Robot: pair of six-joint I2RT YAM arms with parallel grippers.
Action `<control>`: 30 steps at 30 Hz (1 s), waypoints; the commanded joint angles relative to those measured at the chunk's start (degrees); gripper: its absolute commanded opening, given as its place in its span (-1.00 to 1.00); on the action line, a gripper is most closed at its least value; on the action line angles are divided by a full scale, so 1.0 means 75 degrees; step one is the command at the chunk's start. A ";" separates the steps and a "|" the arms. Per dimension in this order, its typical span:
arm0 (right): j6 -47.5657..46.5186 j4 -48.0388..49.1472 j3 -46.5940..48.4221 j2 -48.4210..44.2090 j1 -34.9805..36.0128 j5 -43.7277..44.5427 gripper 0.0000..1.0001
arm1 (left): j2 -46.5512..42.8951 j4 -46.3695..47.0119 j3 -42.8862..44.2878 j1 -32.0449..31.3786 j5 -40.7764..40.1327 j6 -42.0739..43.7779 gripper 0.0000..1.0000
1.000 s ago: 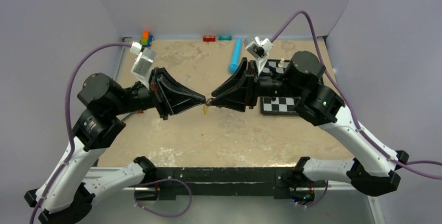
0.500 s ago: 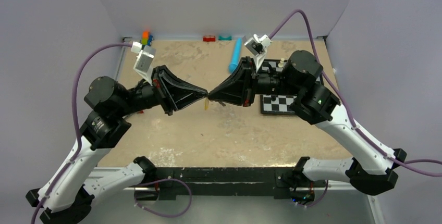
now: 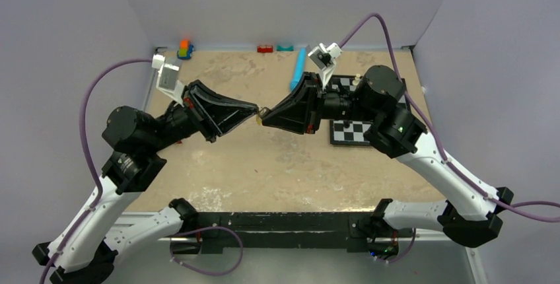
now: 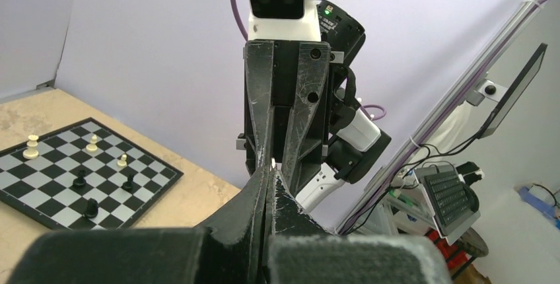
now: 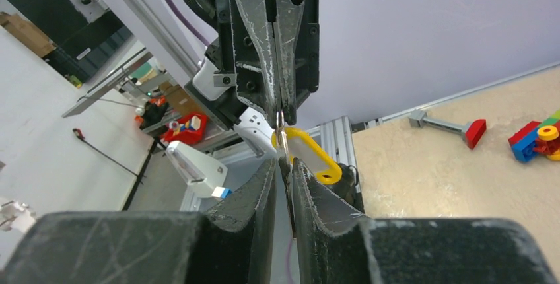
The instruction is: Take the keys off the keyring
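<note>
Yellow plastic-headed small key (image 5: 309, 157) hangs from the thin silver-grey metal keyring (image 5: 280, 132), carried away from the bases since a second ago, clear of the beige mottled table (image 3: 284, 165). Left jaws pinch the ring; right jaws a slit apart beside it, grip cannot tell. Judged: key not yet off

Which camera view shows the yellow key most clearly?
The right wrist view: the yellow key appears large and clear there. The top view shows only a tiny speck; the left wrist view hides it.
</note>
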 commanded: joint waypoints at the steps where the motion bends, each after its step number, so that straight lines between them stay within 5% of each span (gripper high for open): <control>1: 0.0160 0.0408 -0.0051 -0.0067 0.0017 0.0189 -0.61 | -0.0057 0.0425 -0.0051 0.0006 -0.0187 -0.0121 -1.00; 10: 0.0157 0.0421 0.0235 0.0011 0.0008 0.0450 -0.38 | -0.0054 0.0370 -0.0080 0.0002 -0.0088 -0.0080 -1.00; 17: 0.0236 0.0547 0.0200 0.0009 0.0011 0.0429 -0.77 | -0.0069 0.0487 -0.0137 0.0002 -0.0118 -0.0113 -1.00; 30: 0.0276 0.0612 0.0221 0.0000 0.0017 0.0324 -0.49 | -0.0033 0.0391 -0.0232 0.0006 -0.0097 -0.0039 -1.00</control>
